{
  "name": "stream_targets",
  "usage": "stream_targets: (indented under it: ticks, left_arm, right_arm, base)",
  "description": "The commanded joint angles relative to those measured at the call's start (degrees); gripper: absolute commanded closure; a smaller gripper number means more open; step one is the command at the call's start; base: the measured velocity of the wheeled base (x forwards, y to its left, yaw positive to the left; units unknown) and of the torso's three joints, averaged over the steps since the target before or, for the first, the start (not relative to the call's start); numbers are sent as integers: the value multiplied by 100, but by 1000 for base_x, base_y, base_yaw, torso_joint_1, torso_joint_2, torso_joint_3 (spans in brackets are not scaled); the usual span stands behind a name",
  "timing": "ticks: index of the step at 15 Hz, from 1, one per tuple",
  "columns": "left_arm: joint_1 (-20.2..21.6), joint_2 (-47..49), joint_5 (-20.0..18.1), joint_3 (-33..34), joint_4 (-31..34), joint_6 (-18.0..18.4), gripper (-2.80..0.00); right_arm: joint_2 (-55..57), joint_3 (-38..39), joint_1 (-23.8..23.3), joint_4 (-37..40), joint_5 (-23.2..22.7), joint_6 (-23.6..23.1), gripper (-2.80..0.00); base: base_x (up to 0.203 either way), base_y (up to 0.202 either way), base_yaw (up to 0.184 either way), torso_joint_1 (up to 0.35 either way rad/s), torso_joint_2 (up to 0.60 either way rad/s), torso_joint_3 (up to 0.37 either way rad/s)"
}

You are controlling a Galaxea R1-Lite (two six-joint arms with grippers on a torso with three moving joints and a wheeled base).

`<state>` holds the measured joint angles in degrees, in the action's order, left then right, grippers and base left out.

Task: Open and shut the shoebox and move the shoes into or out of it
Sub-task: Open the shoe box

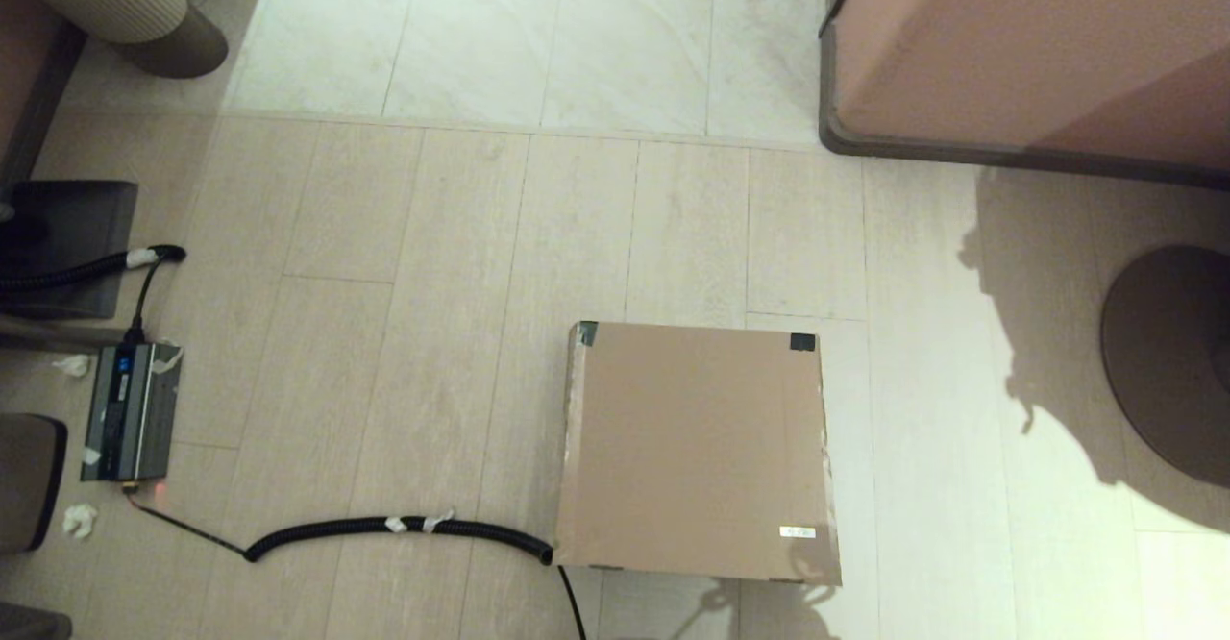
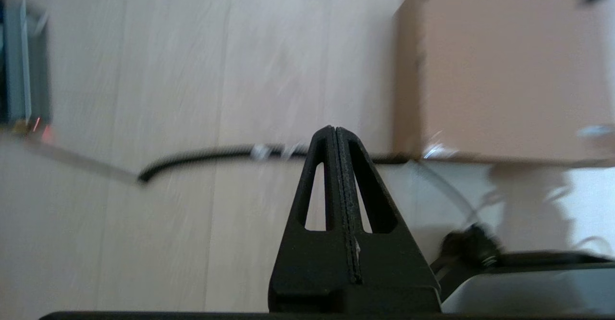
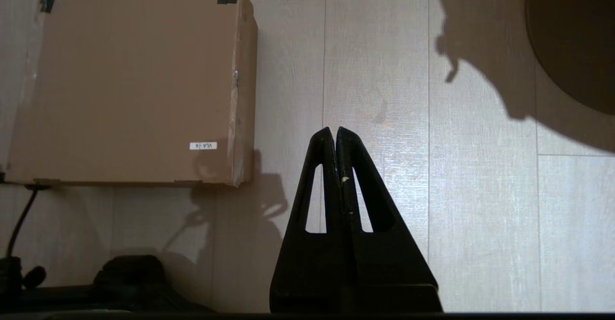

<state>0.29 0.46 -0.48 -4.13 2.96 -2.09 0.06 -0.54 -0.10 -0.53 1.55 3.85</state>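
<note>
The brown cardboard shoebox (image 1: 697,453) stands on the floor in front of me, its flap lid down flat, dark tape on the two far lid corners and a small white label near the front right. The shoes are out of view. Neither arm shows in the head view. In the left wrist view my left gripper (image 2: 334,130) hangs above the floor, shut and empty, with the shoebox (image 2: 504,70) off to one side. My right gripper (image 3: 334,131) is shut too, holding nothing, over bare floor beside the shoebox (image 3: 125,87).
A black corrugated cable (image 1: 404,528) runs along the floor to the box's front left corner. A grey power unit (image 1: 130,411) lies at the left. A large pinkish-brown furniture block (image 1: 1028,44) stands at the back right, a round dark base (image 1: 1168,361) at the right.
</note>
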Motion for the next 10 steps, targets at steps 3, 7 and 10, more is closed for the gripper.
stream_targets:
  ticks: [3, 7, 10]
  left_arm:
    - [-57, 1401, -544, -1403, -2, -368, 0]
    - [-217, 4246, -1809, -2521, -204, -2137, 0]
    - [-222, 6183, -3034, -2675, -1240, -3612, 0]
  right_arm:
    - [955, -925, 26, 287, -342, 255, 0]
    - [4047, -1881, 38, 303, -1522, 1286, 0]
    - [6591, -2243, 22, -413, -2223, 1730, 0]
  base:
    - [0, 0, 0, 0, 0, 0]
    - [0, 0, 0, 0, 0, 0]
    - [0, 0, 0, 0, 0, 0]
